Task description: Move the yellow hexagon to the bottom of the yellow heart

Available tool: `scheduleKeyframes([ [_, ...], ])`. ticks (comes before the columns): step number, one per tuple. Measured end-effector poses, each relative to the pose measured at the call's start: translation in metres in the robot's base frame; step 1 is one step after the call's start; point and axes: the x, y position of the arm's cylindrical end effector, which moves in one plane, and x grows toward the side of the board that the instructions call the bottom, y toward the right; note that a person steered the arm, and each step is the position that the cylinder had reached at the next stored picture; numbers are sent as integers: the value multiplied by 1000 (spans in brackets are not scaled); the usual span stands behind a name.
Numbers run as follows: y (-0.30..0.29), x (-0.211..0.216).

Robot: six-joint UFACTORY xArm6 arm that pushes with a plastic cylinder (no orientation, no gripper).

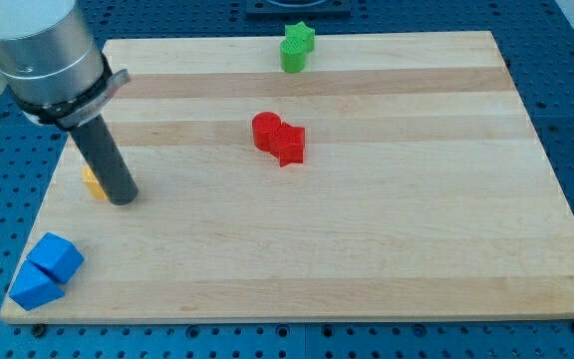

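1. Closest to the camera, down in the view's bottom-left corner of the table (387, 259), we had two blue blocks touching: one blue block (59, 256) sat just above the other blue block (34, 287).
2. Further up the left edge, our tip (123, 199) was planted right beside a yellow block (93, 182), on its right. The rod hid most of it, so we couldn't tell its shape. No jaws on this arm, just the rod, holding nothing.
3. Mid-table, a red cylinder (265, 131) touched a red block (291, 144).
4. At the far top edge, two green blocks (296, 46) huddled together.
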Motion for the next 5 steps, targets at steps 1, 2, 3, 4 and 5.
scheduleKeyframes([
  [1, -3, -8],
  [2, -9, -18],
  [3, -27, -21],
  [4, -40, -21],
  [5, -52, -21],
])
